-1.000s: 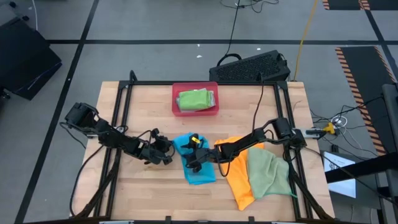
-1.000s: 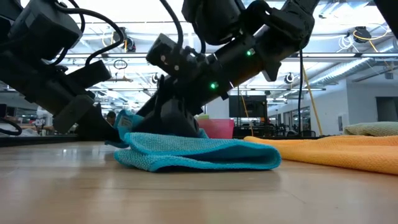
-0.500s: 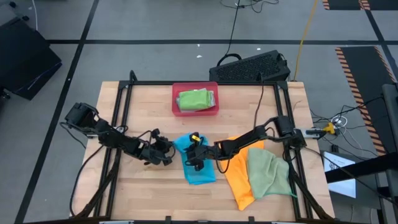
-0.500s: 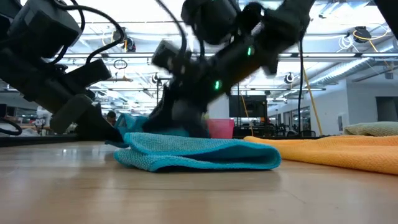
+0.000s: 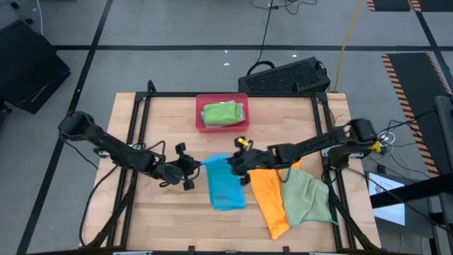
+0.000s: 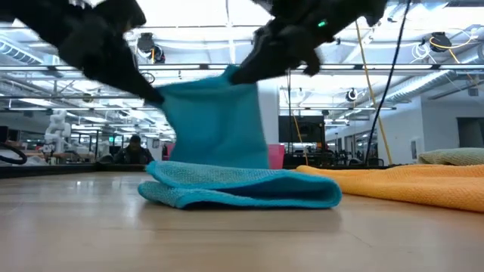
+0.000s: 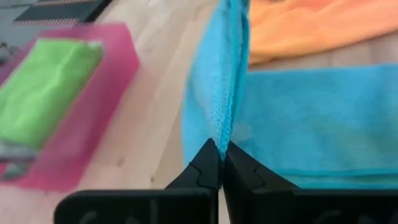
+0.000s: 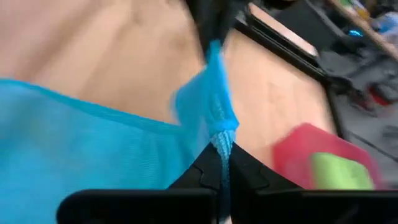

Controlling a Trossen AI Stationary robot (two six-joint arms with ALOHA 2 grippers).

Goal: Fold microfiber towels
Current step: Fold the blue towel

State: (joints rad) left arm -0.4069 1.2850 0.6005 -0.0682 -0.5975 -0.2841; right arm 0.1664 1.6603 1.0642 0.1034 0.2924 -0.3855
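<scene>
- In the front middle of the wooden table [image 5: 170,212], a blue towel [image 5: 225,185] lies partly flat, its far end lifted off the wood.
- The low view shows that raised end hanging as a sheet between the two arms, above the flat part, probably so it can be carried over and laid down as a fold.
- The left gripper [image 5: 192,170] pinches the towel's left upper corner; its wrist view shows the jaws closed tight on the blue edge.
- The right gripper [image 5: 239,161] pinches the opposite upper corner, jaws likewise closed on the cloth. With a grip at each corner the lifted edge hangs spread between them.
- Just to the right, an orange towel [image 5: 267,197] lies spread out, and a pale green towel [image 5: 306,197] overlaps its right side. Both look unfolded, seemingly waiting their turn.
- Toward the back of the table sits a pink tray [image 5: 200,115] holding a bright green towel [image 5: 221,113], folded into a neat block, so this appears to be where finished ones go.
- Beyond the table's back edge, a dark case with a handle rests on the floor.
</scene>
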